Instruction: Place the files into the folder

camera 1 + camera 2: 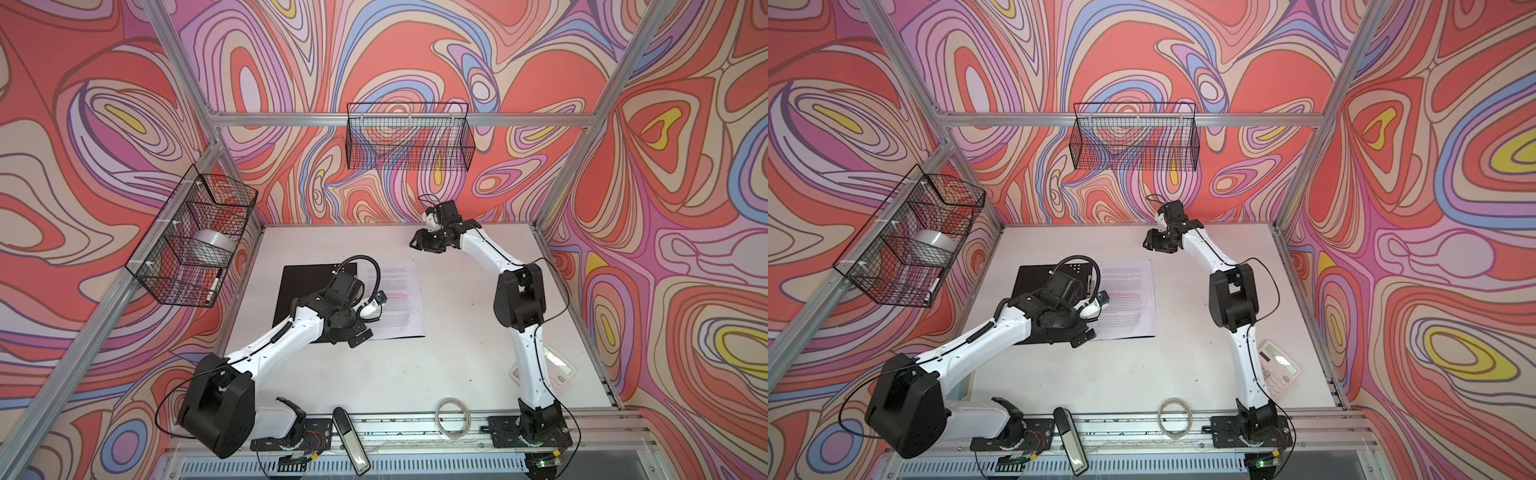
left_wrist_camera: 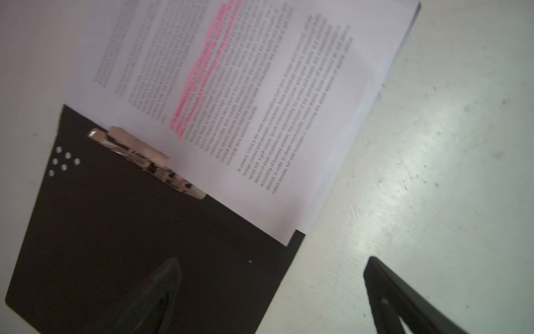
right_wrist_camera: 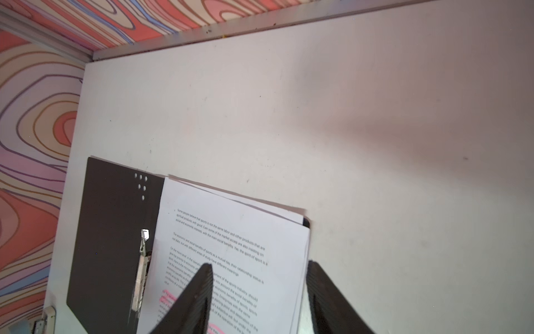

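- Files (image 1: 395,299) lie flat on the right half of the open folder (image 1: 305,291), printed side up with the pink line showing. In the right wrist view their far edges are slightly fanned, not squared.
- Folder sits on the left part of the table (image 1: 457,365), black inside up. The metal spine clip (image 2: 147,162) is just beside the sheets' inner edge; I cannot tell whether it pins them.
- Left gripper (image 1: 358,337) hovers low over the folder's near edge, close to the spine, jaws wide with nothing between them.
- Right gripper (image 1: 415,242) hangs high toward the far side, close to the paper's far right corner, jaws parted and empty.
- My read: loading looks done, and closing the cover is the step in hand.
- Next move calls for a fingertip under the bare left half's outer edge, then folding it over without dragging the loose sheets.
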{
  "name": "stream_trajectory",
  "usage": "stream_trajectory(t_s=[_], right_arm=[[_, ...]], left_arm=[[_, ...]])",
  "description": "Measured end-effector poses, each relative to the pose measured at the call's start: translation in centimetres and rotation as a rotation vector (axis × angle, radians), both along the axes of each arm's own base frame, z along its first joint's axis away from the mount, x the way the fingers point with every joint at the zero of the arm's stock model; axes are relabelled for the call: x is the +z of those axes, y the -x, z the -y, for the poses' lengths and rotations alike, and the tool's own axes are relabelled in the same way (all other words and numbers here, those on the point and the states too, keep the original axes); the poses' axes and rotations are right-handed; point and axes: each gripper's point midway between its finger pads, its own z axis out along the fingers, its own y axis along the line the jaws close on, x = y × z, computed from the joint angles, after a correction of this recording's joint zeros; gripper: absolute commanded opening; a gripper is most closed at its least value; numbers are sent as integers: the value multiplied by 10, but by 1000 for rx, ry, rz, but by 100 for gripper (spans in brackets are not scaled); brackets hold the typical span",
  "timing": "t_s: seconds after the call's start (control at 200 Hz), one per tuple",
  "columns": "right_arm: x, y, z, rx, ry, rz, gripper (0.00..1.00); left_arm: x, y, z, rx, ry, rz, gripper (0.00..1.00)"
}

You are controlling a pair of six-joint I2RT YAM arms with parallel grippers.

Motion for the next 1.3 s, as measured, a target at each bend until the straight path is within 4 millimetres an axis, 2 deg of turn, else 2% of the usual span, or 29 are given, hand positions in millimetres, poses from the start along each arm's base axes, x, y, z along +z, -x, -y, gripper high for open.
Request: stream_trajectory(t_s=[0.09,0.185,0.29,0.386,0.506,0.626,0.952,1.297], right_arm=[[10,13,20,-41,-47,-22,59],[-2,28,37,-76,-71,-75,60],[-32,50,41,-85,-89,-163,61],[-63,74,42,-89,-103,-253,62],[-91,98,43,-94,-124,-338,62],[-89,101,41,-90,-160,-339,62],[-83,100,33,-62,-217,-336,62],[-90,102,12,-3,-266,-385,62]], left_arm=[[25,-37,-7,186,119,-5,100],[37,-71,-19,360,228,-19,100],[29,-98,-31,507,299,-70,100],[8,-114,-36,606,333,-137,100],[-20,-119,-40,688,353,-227,100],[-38,-120,-41,730,363,-288,100],[-45,-129,-25,725,446,-347,100],[-57,-128,-10,693,495,-436,100]])
